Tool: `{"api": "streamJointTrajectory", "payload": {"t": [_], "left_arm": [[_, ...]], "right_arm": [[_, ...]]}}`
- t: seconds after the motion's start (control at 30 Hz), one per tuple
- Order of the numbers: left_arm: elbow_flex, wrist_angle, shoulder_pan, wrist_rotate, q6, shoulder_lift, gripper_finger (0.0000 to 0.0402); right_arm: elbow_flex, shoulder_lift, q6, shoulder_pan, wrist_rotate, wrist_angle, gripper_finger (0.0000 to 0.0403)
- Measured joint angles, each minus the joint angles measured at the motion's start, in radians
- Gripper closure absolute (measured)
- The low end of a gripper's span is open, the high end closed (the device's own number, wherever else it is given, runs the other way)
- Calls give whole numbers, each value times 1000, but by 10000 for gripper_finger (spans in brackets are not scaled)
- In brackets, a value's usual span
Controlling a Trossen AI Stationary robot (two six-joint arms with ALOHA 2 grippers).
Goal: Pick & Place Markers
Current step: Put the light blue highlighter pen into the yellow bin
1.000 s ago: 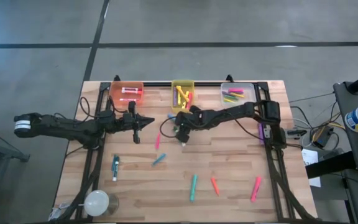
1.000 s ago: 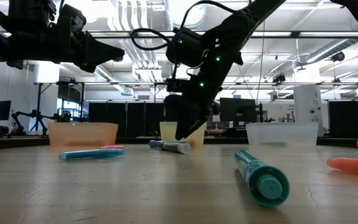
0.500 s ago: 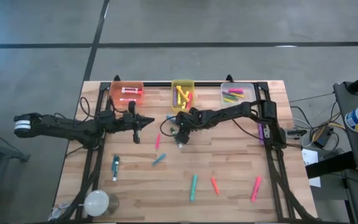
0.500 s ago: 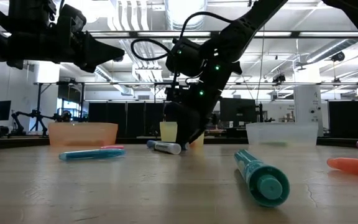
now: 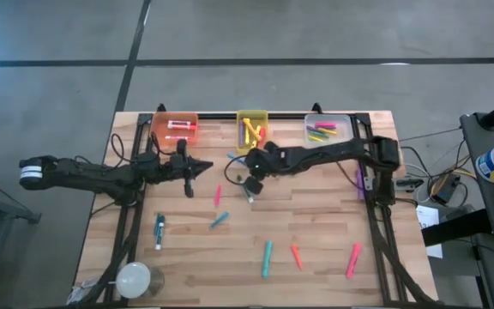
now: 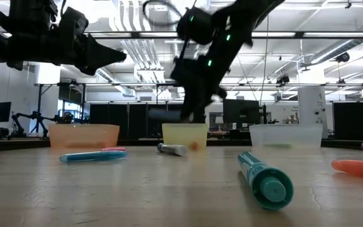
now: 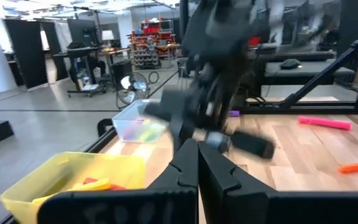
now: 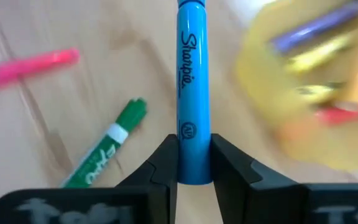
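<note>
The right gripper [image 8: 194, 163] is squeezing a blue marker [image 8: 191, 93] between its fingers [image 8: 161, 163]. The marker is sticking out crosswise from the fingertips, about level, probably lifted off the worktop [image 5: 316, 223]. A green marker [image 8: 107, 144] is lying below. The left gripper [image 5: 197, 168] is staying shut, holding nothing.

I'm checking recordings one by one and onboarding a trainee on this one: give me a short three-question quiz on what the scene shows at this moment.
1. True or false: the right gripper is shut on a blue marker.
2. Which bin stands between the other two in the high view? A) orange bin B) yellow bin C) clear bin
3. Fill in: the green marker under the right gripper lies on the ____.

Key: 1 true. 2 B, the yellow bin, between the orange bin and the clear bin. 3 table.
</note>
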Motion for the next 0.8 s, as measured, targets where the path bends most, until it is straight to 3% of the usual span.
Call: {"api": "streamJointTrajectory", "payload": {"t": [0.17,0.27,0.5,0.8], "left_arm": [[2,0,0,-12,1,0,402],[5,0,0,-12,-2,0,402],[6,-7,0,-13,-8,0,402],[5,-20,0,-17,-13,0,402]], "right_arm": [[5,-119,121,-34,117,-61,335],[6,-131,151,-105,122,-64,335],[22,-32,157,-247,36,-58,331],[108,50,142,-261,21,-49,307]]}}
